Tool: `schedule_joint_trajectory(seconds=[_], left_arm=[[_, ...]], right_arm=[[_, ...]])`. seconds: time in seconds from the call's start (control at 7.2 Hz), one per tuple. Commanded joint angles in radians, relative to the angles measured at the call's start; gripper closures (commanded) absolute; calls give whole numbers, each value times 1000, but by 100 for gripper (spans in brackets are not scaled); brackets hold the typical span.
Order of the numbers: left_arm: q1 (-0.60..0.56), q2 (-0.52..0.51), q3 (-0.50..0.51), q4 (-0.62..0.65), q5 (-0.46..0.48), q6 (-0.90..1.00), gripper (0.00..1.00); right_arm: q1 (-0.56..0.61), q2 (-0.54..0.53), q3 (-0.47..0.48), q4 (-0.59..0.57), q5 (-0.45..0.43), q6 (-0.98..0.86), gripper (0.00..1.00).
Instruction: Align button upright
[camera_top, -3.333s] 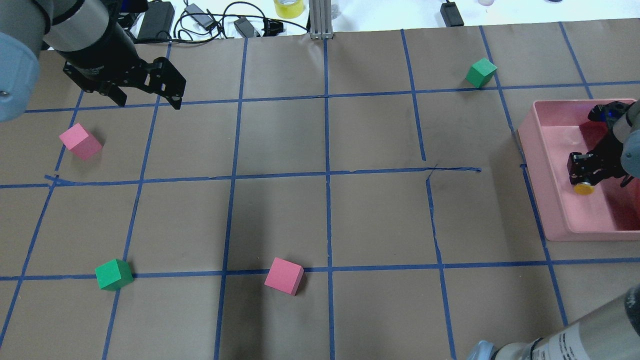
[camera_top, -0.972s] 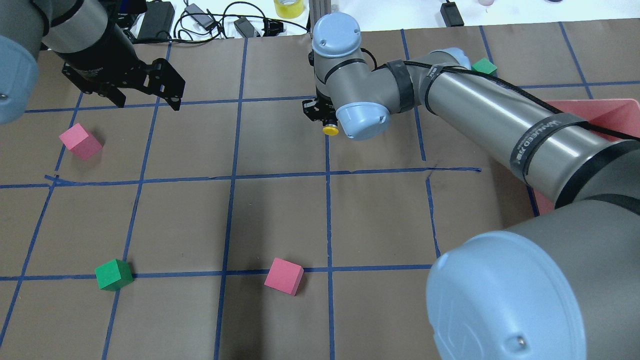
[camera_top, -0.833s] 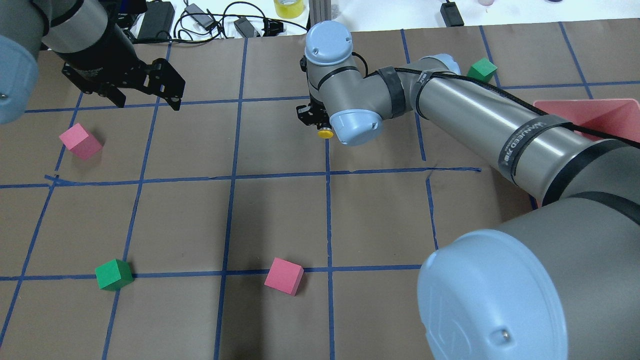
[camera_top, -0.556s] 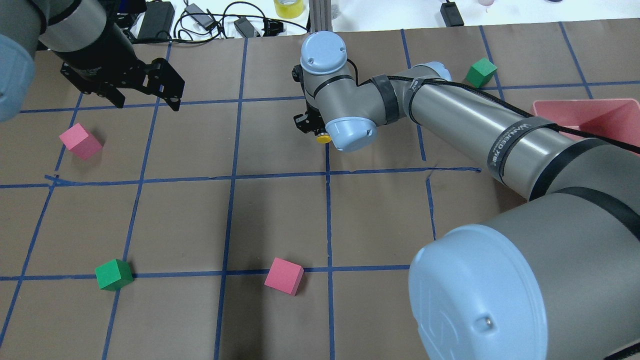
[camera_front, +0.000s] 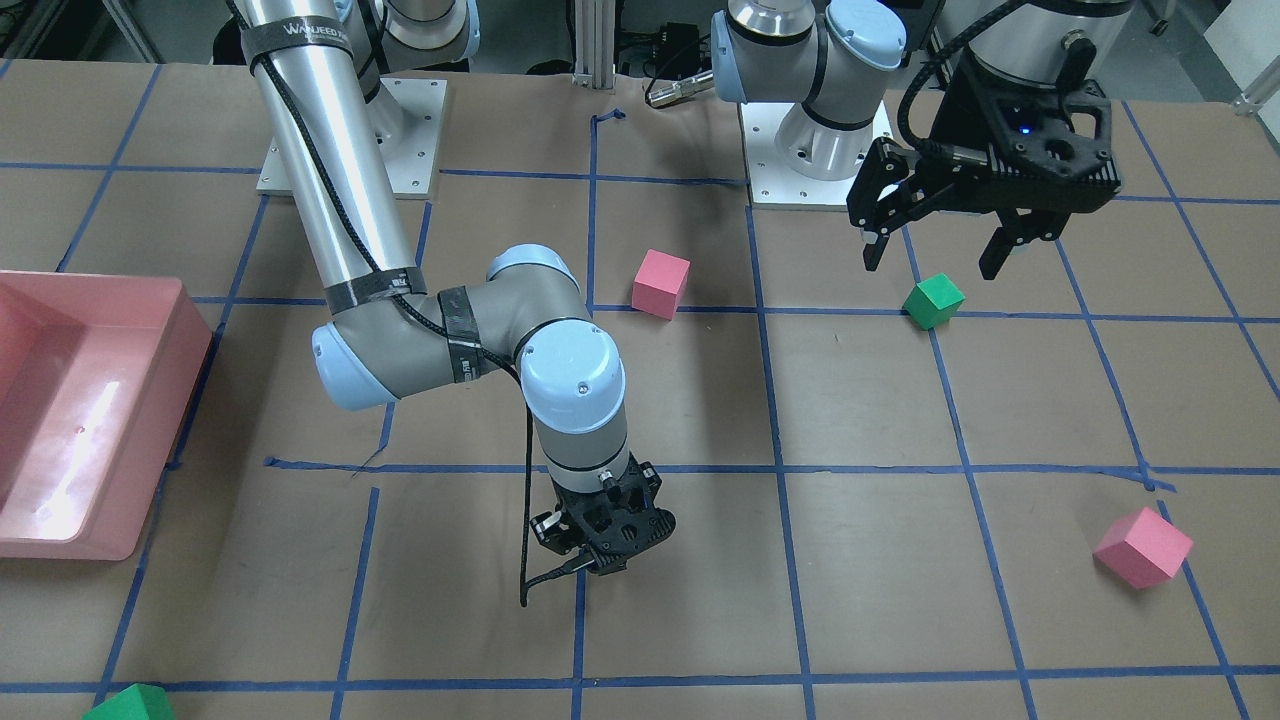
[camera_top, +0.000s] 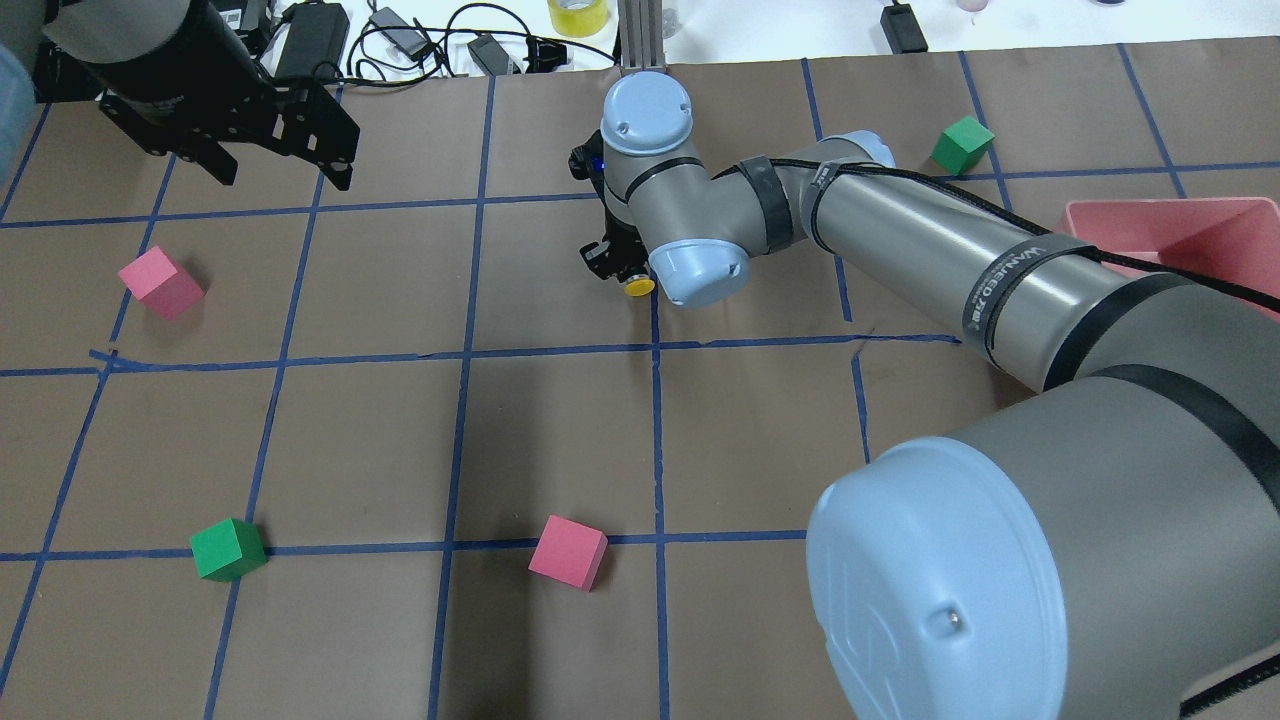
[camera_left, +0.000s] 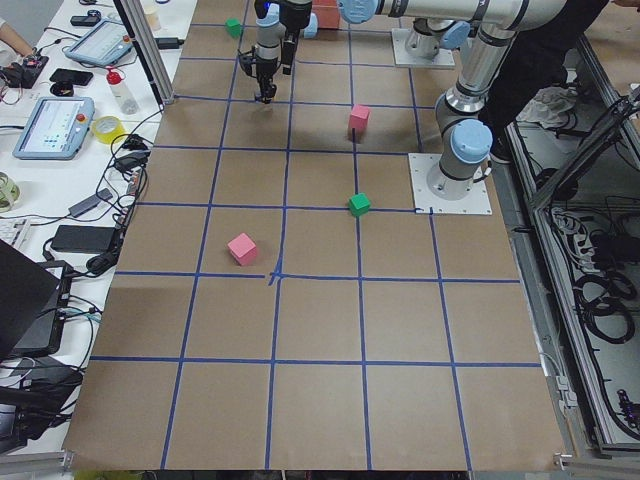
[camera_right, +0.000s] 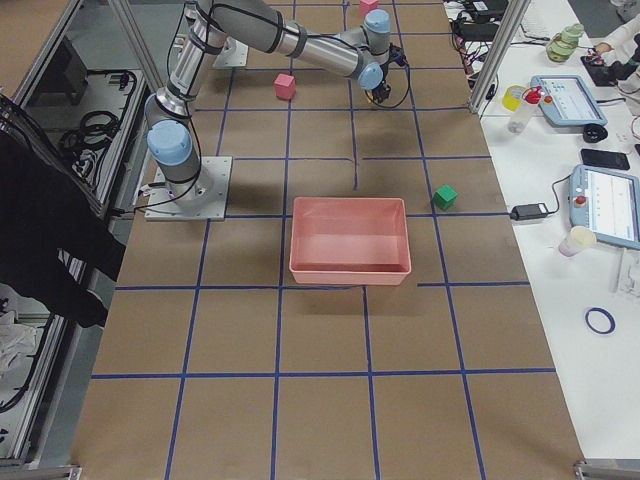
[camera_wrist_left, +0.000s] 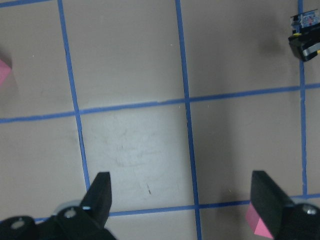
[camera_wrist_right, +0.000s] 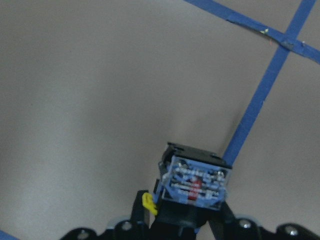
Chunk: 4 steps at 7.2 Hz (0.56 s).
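Note:
My right gripper (camera_top: 615, 270) is shut on the button (camera_top: 636, 287) and holds it low over the brown paper at the middle back of the table. Only the yellow cap shows in the overhead view, pointing sideways toward the robot. In the right wrist view the button's (camera_wrist_right: 195, 182) silvery-blue terminal base sticks out between the fingers, close to a blue tape line. In the front view the right gripper (camera_front: 600, 548) hides the button. My left gripper (camera_top: 282, 175) is open and empty, high over the far left; it also shows in the front view (camera_front: 930, 262).
A pink bin (camera_top: 1200, 235) stands at the right edge. Pink cubes (camera_top: 160, 283) (camera_top: 568, 552) and green cubes (camera_top: 228, 549) (camera_top: 962, 144) lie scattered. Cables and chargers (camera_top: 400, 40) lie beyond the far edge. My right arm (camera_top: 950, 280) spans the right half.
My right arm has carried the button out of the pink bin to the middle back of the table, then eased left and lower. My left gripper has risen a little.

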<state>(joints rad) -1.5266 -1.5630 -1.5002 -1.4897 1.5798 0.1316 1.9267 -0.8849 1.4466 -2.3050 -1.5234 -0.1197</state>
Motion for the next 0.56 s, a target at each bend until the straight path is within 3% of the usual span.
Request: schedule_joint_trajectory(seconds=[0.0, 0.14, 0.28, 0.42], left_arm=[[-4, -9, -11, -4, -7, -7, 0], [-7, -3, -32, 14, 5, -9, 0], [-10, 1, -60, 60, -1, -12, 0], [-14, 6, -104, 107, -3, -56, 0]], right_arm=[[0, 18, -2, -2, 31, -17, 39], [0, 24, -3, -17, 32, -17, 7], [0, 20, 6, -17, 29, -9, 0], [0, 17, 0, -17, 25, -6, 0]])
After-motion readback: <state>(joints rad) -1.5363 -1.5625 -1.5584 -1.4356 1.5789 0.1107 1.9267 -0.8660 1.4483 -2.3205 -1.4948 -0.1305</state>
